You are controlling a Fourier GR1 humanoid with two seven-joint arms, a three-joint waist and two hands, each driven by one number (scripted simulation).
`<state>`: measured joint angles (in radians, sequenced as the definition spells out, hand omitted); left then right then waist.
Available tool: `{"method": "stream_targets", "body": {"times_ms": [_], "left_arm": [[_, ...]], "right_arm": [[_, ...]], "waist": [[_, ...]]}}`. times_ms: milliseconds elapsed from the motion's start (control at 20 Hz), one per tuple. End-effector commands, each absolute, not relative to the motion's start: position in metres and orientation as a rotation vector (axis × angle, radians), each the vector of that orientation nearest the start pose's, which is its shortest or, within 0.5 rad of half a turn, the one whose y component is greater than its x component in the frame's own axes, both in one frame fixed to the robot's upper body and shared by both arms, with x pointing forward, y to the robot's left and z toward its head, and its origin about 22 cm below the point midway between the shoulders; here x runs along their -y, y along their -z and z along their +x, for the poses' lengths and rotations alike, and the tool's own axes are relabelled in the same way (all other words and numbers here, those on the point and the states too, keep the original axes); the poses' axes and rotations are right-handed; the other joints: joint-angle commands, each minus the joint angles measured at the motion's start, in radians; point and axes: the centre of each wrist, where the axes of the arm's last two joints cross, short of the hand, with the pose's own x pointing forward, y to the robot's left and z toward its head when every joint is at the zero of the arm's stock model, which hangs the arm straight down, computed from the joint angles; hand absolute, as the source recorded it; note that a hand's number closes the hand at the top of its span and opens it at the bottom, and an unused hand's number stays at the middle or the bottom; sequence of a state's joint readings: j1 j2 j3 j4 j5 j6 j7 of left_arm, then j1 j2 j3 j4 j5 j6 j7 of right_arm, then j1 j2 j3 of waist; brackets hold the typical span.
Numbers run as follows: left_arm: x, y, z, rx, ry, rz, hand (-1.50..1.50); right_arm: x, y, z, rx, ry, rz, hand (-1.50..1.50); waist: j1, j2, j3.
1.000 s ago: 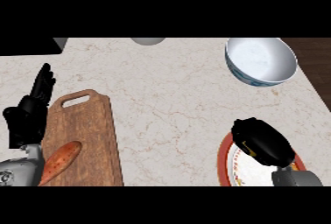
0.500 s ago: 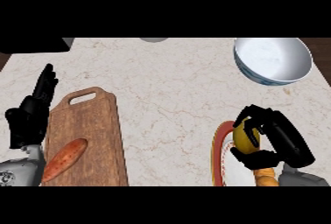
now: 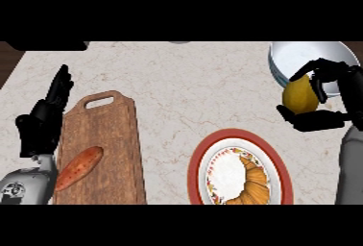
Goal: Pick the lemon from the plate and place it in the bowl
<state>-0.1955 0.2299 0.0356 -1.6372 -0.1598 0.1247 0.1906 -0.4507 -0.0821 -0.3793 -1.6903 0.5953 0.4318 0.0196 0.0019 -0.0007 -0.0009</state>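
The right robot hand [image 3: 327, 98] curls around the lemon [image 3: 303, 94] at the bowl [image 3: 301, 55] rim; the left robot hand [image 3: 44, 120] rests open. No writing is readable.

The lemon [image 3: 300, 94] is held in the curled fingers of the right robot hand [image 3: 333, 98], raised at the near rim of the bowl [image 3: 301, 54] at the bench's [image 3: 191, 91] far right. On the red-rimmed plate [image 3: 239, 173] below, a croissant [image 3: 255, 185] is seen. At the left, the left robot hand [image 3: 46, 117] is held open, fingers up, beside a board [image 3: 106, 144] on which a sweet potato lies.
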Motion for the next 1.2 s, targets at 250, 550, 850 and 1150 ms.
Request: {"method": "stream_targets", "body": {"times_ms": [250,550,850,1150], "left_arm": [[-0.254,-0.077,0.3,1.652,0.161,0.38,0.0],[-0.259,-0.075,0.289,1.683,0.201,0.363,0.0],[-0.241,-0.086,0.303,1.688,0.213,0.348,0.0],[-0.235,-0.088,0.304,1.7,0.227,0.317,0.0]], "right_arm": [[0.325,-0.148,0.376,1.826,-0.555,-0.762,1.5],[0.367,-0.146,0.4,1.748,-0.627,-1.027,1.5],[0.384,-0.111,0.412,1.691,-0.592,-1.065,1.5],[0.385,-0.104,0.42,1.62,-0.523,-0.812,-1.5]], "waist": [[0.015,0.009,0.001],[0.051,0.02,0.002],[0.069,0.032,0.005],[0.08,0.036,0.006]]}}
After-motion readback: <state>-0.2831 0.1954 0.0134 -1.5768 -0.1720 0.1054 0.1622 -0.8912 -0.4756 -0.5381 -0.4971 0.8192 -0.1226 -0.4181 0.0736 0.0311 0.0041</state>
